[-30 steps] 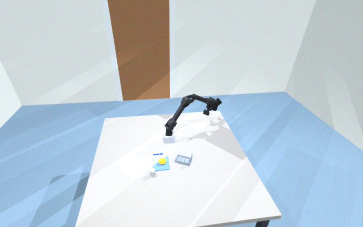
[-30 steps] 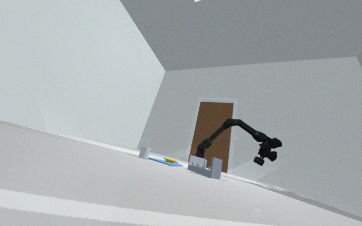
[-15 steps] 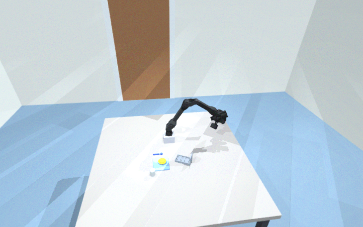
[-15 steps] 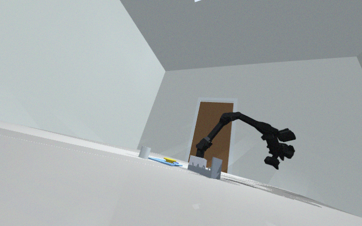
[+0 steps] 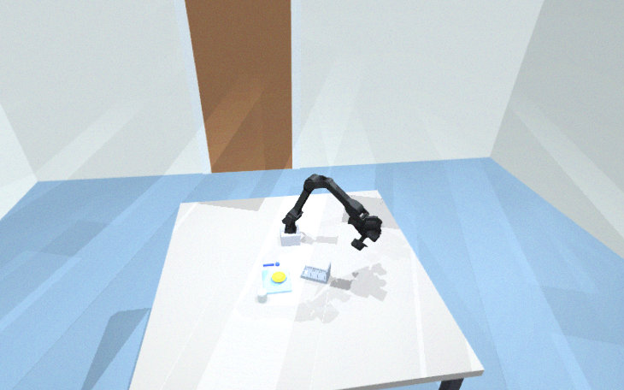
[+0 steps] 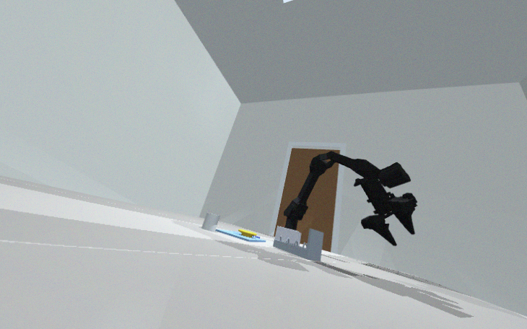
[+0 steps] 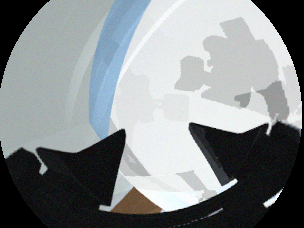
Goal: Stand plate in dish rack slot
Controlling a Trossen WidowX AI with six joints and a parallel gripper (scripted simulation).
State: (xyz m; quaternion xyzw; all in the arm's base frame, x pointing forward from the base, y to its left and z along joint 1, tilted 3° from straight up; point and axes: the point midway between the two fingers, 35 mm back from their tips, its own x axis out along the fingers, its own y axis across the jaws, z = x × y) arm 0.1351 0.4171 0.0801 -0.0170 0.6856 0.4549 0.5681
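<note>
I've got the tool (image 5: 359, 243) hanging in the air w/ its fingers spread wide and nothing between them, out toward the right edge of the tabletop (image 5: 237, 348), tips pointing down. From the exterior view the tool (image 6: 392, 234) sits above and off to one side of the rack (image 6: 298, 242), well apart from it. The plate (image 5: 279, 277), yellow, lies flat on a light blue mat (image 5: 268, 286) about mid-tabletop, a bit toward the left edge; the rack (image 5: 315, 273) is just beside the mat on the side nearer the right edge, its slots holding nothing. A blue utensil (image 5: 271, 264) lies at the mat's far end, twd the arm's base block (image 5: 289, 238), which stands closer to the far edge. A small white cup (image 5: 261, 296) stands by the mat's near left corner. In the exterior view the plate (image 6: 247, 233) shows as a thin yellow sliver on the mat, cup (image 6: 211, 221) beyond it. Wrist view: both fingertips dark at the bottom, w/ pale tabletop and grey shadow patches between and beyond them; no plate or rack in that view.
</note>
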